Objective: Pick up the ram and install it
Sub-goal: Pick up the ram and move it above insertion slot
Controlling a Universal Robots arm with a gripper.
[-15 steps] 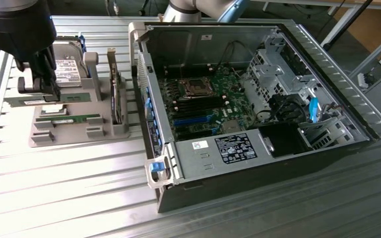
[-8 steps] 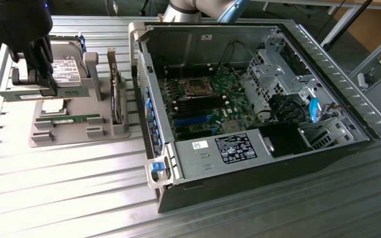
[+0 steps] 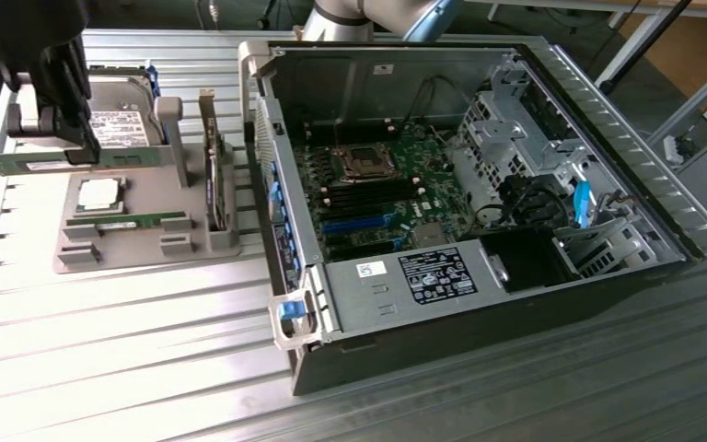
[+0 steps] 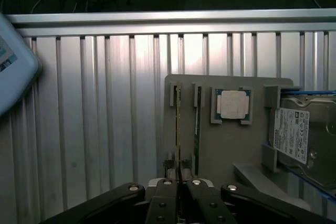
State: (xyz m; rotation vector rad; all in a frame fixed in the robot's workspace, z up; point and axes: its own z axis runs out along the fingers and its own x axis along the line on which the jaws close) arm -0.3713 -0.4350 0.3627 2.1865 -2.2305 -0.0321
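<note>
My gripper point(image 3: 52, 145) hangs at the exterior view's far left, above the grey parts tray point(image 3: 144, 258). It is shut on the ram point(image 3: 126, 159), a thin green stick held level and on edge above the tray. In the wrist view the ram point(image 4: 178, 124) runs edge-on away from the closed fingers point(image 4: 167, 192). A second, similar stick point(image 3: 126, 224) lies in its tray slot, seen beside the held one in the wrist view point(image 4: 197, 129). The open computer case point(image 3: 599, 276) lies to the exterior view's right, with the motherboard point(image 3: 385, 180) and its dark memory slots point(image 3: 356, 198) exposed.
The tray also holds a square silver CPU point(image 3: 96, 195), a hard drive point(image 3: 126, 124) and an upright expansion card point(image 3: 213, 180). The case wall point(image 3: 261, 138) stands between tray and motherboard. Ribbed aluminium tabletop point(image 3: 121, 359) lies all around. A pale device point(image 4: 13, 61) sits at the table edge.
</note>
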